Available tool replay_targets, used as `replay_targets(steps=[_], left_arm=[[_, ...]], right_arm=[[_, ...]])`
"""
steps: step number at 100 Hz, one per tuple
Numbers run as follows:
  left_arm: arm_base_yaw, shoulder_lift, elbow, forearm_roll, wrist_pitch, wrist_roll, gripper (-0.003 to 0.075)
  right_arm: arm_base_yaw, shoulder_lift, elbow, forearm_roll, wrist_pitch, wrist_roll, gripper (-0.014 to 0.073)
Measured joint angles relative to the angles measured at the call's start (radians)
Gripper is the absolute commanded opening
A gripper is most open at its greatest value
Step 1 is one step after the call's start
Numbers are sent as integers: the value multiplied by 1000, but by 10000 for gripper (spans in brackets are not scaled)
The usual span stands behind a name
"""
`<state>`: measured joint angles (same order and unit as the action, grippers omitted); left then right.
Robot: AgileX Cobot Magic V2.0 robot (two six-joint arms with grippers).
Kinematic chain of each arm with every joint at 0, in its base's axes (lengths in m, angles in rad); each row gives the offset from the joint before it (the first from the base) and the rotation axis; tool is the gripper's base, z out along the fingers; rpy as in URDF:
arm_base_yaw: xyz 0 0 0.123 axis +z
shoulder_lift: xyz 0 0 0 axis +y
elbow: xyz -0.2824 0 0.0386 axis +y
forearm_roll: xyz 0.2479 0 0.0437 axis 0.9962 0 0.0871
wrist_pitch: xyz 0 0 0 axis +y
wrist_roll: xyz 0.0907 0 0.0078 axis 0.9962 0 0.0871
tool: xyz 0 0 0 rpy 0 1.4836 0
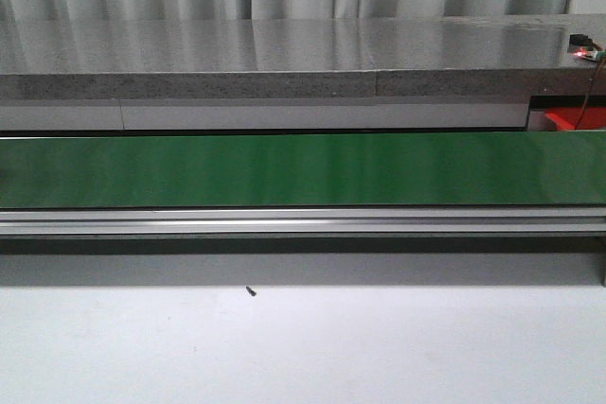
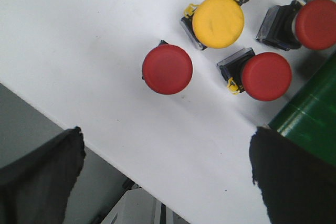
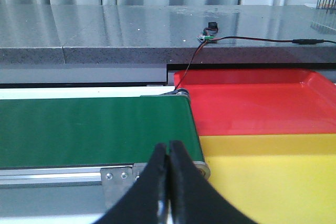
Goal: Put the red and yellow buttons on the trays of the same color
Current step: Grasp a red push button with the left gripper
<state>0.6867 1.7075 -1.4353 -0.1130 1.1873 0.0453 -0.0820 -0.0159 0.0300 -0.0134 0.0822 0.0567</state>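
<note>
Between the black left fingers (image 2: 42,177) lies a white table (image 2: 79,51) with red buttons (image 2: 167,69) and one yellow button (image 2: 218,22), each on a black base with yellow clips. Beyond the black right fingers (image 3: 152,192) runs a plain green belt (image 3: 94,127); past its end sit a yellow tray (image 3: 273,177) and a red tray (image 3: 257,103), under a speckled grey counter (image 3: 105,30).

The front view sits low and looks straight ahead across the white tabletop (image 1: 303,347) at the long green belt (image 1: 303,169), with a grey counter (image 1: 284,44) behind it. The left wrist view looks straight down from close above the white tabletop (image 2: 79,51), catching a corner of the green belt (image 2: 310,114). The right wrist view looks forward and level, close to the belt's end (image 3: 94,129) and the red tray (image 3: 257,108). All three views share the belt.
</note>
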Motion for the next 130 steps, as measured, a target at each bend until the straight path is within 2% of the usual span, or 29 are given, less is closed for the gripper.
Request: replay_targets(steps=[60,94,130], left_arm=[[0,188,8,16,-122,8,621],[0,223,8,17,-175,7,615],[0,258,8,17,-178,7,428]], right_arm=[[0,0,0,0,0,0,-67],[0,0,0,0,0,0,-67],[0,0,0,0,0,0,-67]])
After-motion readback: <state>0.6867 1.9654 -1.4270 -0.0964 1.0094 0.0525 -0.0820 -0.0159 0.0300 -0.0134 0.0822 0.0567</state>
